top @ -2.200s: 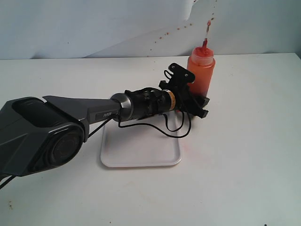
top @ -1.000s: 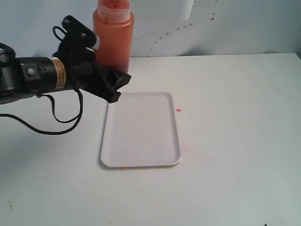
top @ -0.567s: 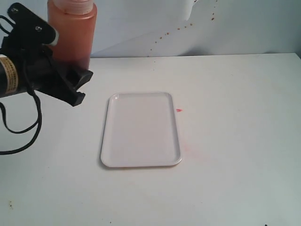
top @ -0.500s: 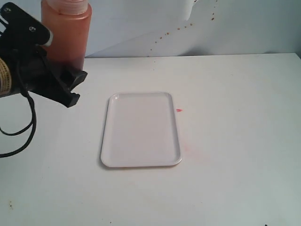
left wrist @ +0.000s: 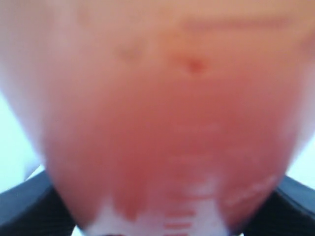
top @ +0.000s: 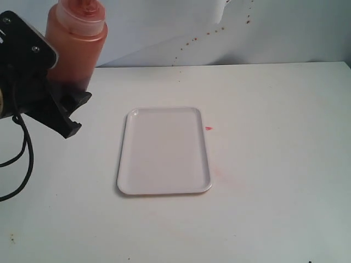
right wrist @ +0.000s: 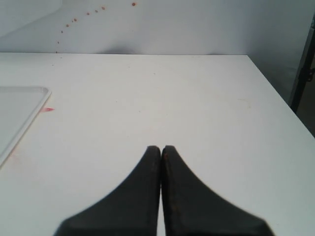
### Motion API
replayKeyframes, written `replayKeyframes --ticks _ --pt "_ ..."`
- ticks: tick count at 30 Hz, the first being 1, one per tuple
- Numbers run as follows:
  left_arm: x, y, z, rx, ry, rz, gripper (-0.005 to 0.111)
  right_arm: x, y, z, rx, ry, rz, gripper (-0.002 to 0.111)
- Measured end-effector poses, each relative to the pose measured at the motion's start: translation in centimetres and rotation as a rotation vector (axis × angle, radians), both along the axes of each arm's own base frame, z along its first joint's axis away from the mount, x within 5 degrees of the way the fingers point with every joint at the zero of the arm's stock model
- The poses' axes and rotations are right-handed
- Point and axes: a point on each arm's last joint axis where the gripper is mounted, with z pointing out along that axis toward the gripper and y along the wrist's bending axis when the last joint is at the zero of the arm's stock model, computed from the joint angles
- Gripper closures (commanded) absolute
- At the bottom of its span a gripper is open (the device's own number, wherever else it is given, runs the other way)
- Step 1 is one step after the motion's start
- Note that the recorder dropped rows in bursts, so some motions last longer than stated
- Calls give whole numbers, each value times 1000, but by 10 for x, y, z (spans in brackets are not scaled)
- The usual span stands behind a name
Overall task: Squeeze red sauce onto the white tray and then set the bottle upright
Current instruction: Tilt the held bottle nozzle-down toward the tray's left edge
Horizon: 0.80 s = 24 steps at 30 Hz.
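The left gripper (top: 68,104) is clamped around the lower body of the bottle (top: 77,46). The bottle's long axis stands close to vertical, its pale collar end up and cut off by the top of the exterior view, and it sits well left of the white tray (top: 164,150). The tray lies flat mid-table, its long side running away from the camera, with a small red spot (top: 208,129) just beside its right rim and broad white table (top: 285,164) beyond. The right gripper (right wrist: 161,150) hovers over that stretch, jaws pressed together.
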Motion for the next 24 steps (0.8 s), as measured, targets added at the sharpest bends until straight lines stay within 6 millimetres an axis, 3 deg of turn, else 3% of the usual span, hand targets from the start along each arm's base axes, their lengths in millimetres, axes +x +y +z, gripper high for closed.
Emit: replayKeyframes --ticks 14,24 --pt "1 8 -2 103 1 41 107 0 0 1 0 -8 0 108" --pt "4 8 -5 304 -61 -61 107 3 3 22 204 -240 2 108"
